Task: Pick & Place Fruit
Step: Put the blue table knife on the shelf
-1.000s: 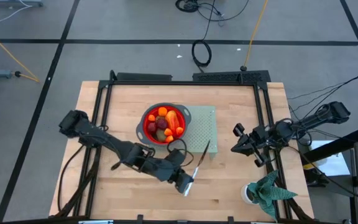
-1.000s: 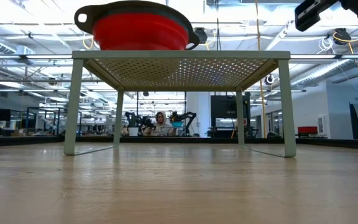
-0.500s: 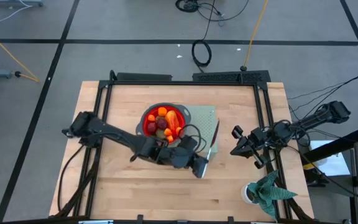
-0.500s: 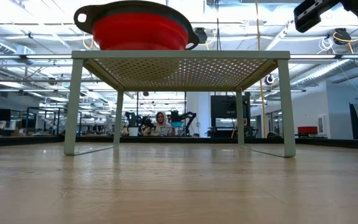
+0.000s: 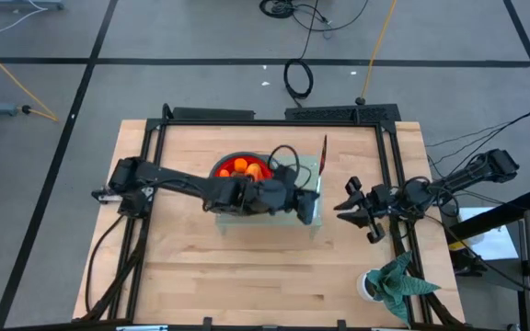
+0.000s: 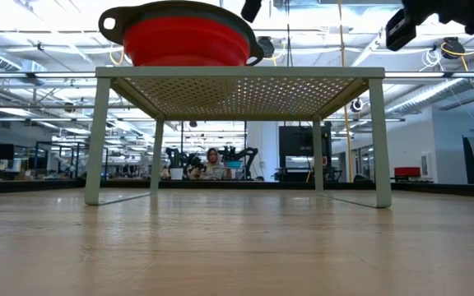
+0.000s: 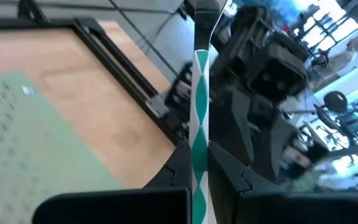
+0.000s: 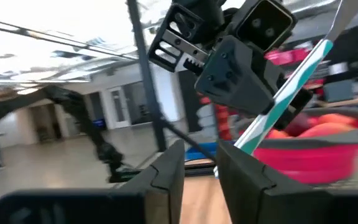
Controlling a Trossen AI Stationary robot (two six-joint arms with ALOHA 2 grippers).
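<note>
The fruit (image 5: 240, 166), orange and red pieces, lies in a red bowl (image 5: 229, 171) on a pale green perforated stand (image 5: 312, 169); my left arm covers part of it. In the right wrist view the fruit (image 8: 319, 129) shows orange above the bowl rim. My left gripper (image 5: 307, 208) hangs over the stand's right part, shut on a knife (image 5: 324, 152). My right gripper (image 5: 347, 198) is open, in the air to the stand's right, facing the left gripper. In the low view the bowl (image 6: 183, 41) sits on the stand (image 6: 237, 82). My left gripper pinches the knife's green-and-white striped handle (image 7: 200, 127) between its two fingers. The knife lies crosswise to the fingers. It is lifted clear, and its blade (image 5: 325, 144) points toward the table's far edge.
A green leafy plant in a white pot (image 5: 392, 283) stands at the table's near right corner. Black rails (image 5: 274, 118) frame the wooden table. Bare wood lies left of and in front of the stand. A person (image 6: 213, 162) sits far off in the room.
My left gripper has swung from the table's near middle toward the far right, carrying the knife up over the stand's right part. The knife has turned, and its blade now points toward the far edge. My right gripper has barely shifted.
</note>
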